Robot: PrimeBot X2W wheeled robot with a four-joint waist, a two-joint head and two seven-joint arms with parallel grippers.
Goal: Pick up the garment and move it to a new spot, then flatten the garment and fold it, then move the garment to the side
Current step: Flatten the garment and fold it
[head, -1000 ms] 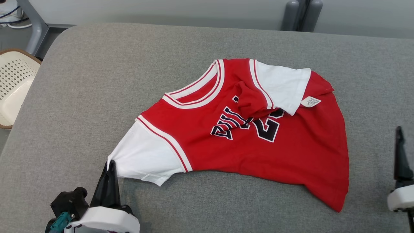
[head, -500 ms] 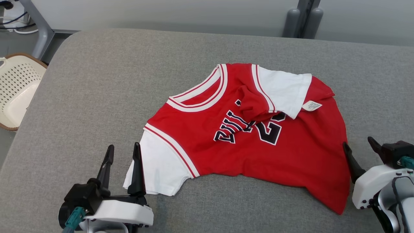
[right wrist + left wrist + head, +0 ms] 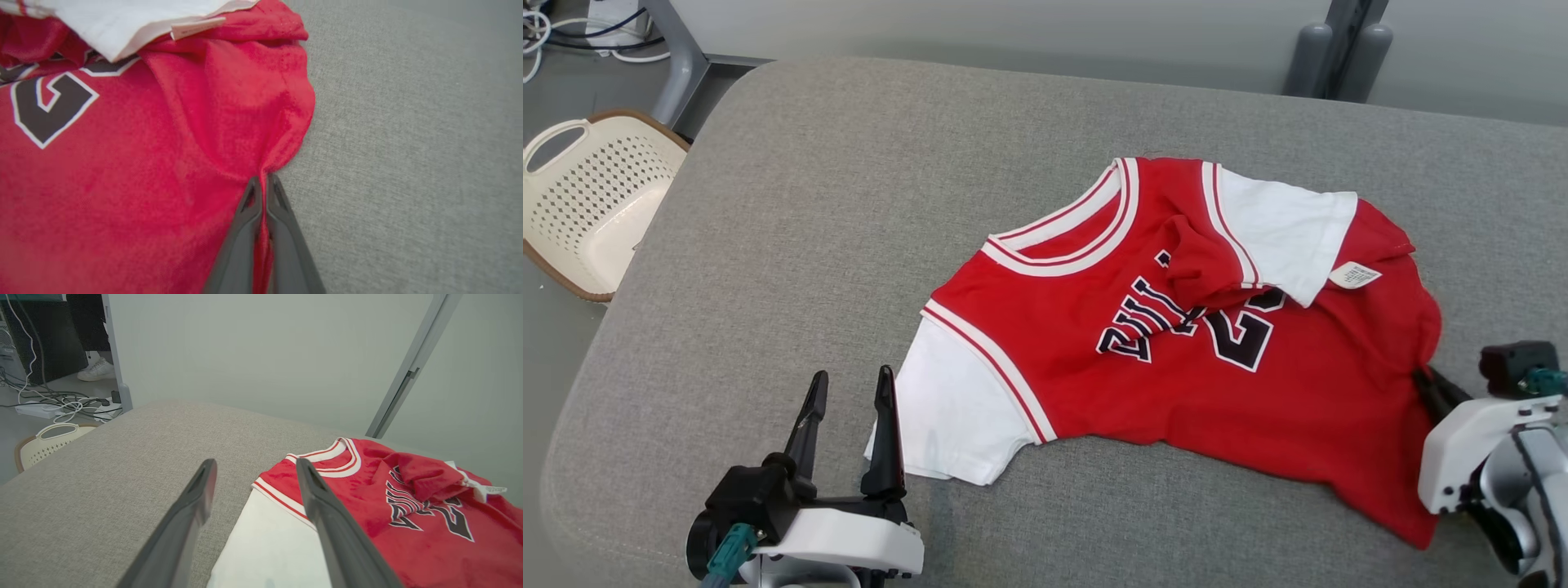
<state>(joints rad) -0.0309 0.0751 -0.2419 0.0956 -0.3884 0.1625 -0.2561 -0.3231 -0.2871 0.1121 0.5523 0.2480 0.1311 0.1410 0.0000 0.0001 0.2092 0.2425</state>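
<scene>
The garment (image 3: 1176,351) is a red jersey with white sleeves and dark lettering, lying rumpled on the grey padded table (image 3: 849,204). One white sleeve is folded over its chest. My right gripper (image 3: 1425,377) is shut on the garment's right side edge; in the right wrist view the red cloth (image 3: 245,122) bunches into the closed fingertips (image 3: 261,179). At the lower left my left gripper (image 3: 849,384) stands open, its fingers (image 3: 200,490) straddling the edge of the near white sleeve (image 3: 269,539) with nothing gripped.
A cream perforated basket (image 3: 588,204) sits on the floor off the table's left edge. Cables and a metal leg (image 3: 678,57) lie beyond the far left corner. A grey post (image 3: 1339,49) stands behind the table.
My left gripper opened and let go of the white sleeve. My right gripper came in from the right and shut on the garment's side edge. The head camera has shifted.
</scene>
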